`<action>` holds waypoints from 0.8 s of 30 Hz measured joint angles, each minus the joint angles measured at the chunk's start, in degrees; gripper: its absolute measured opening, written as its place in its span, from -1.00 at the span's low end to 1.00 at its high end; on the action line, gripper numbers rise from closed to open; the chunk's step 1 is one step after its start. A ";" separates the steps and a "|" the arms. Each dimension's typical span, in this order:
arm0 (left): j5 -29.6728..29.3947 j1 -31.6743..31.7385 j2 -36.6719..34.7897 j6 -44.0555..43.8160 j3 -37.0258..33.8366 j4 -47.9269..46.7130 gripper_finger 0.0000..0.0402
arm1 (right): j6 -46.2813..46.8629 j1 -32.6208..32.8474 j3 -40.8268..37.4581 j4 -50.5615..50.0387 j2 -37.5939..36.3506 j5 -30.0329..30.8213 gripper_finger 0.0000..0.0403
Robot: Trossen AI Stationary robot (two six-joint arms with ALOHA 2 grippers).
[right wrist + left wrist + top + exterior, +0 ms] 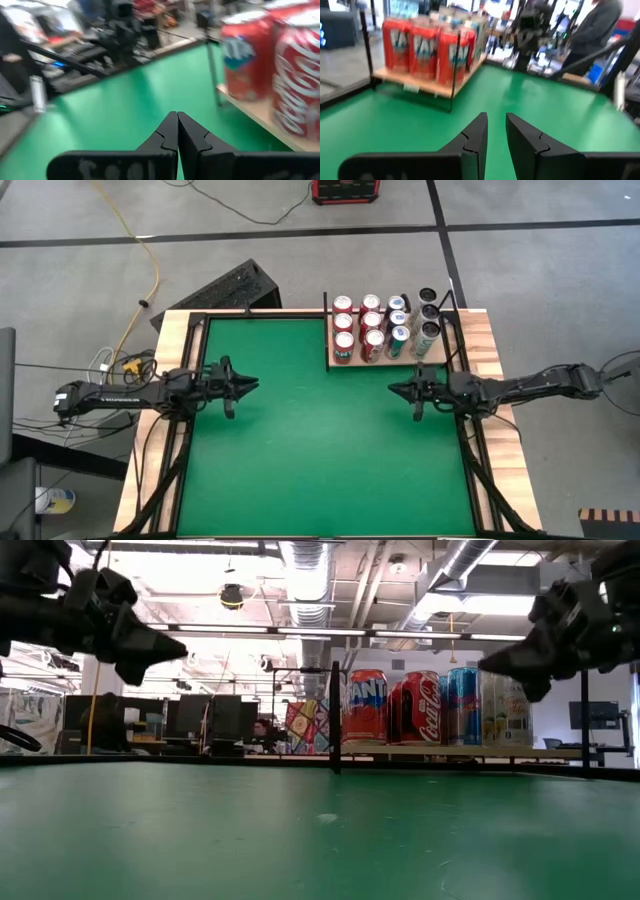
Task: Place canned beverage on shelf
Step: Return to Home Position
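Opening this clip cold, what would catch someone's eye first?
A block of cans, mostly red, stands in neat rows on the shelf at the far right corner of the green table. Both arms hang over the table, the left gripper and the right gripper pointing at each other, neither holding anything.

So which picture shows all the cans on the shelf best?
The high view: it looks straight down, so every one of the cans shows its top, in neat rows. The low view shows only the nearest ones side-on, hiding the rest. Both wrist views catch just a few red cans from the side.
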 joint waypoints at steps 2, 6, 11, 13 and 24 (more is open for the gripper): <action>-0.70 0.00 0.02 -0.62 0.00 -2.18 -0.72 | -0.01 -0.09 0.00 -2.64 0.25 2.30 -0.87; -0.90 0.00 0.02 -2.52 -0.02 -3.22 -0.72 | -0.01 -0.12 -0.02 -6.47 0.35 2.75 -0.87; -0.67 0.00 0.02 -2.60 -0.04 -4.16 -0.72 | 0.01 -0.12 -0.03 -10.70 0.33 2.75 -0.87; -0.68 0.00 0.02 -2.56 -0.04 -5.85 -0.72 | 0.01 -0.12 -0.04 -12.18 0.33 2.75 -0.87; -0.55 0.00 0.38 -1.46 0.08 -16.54 -0.72 | 0.04 -0.12 -0.09 -15.57 0.33 2.75 -0.87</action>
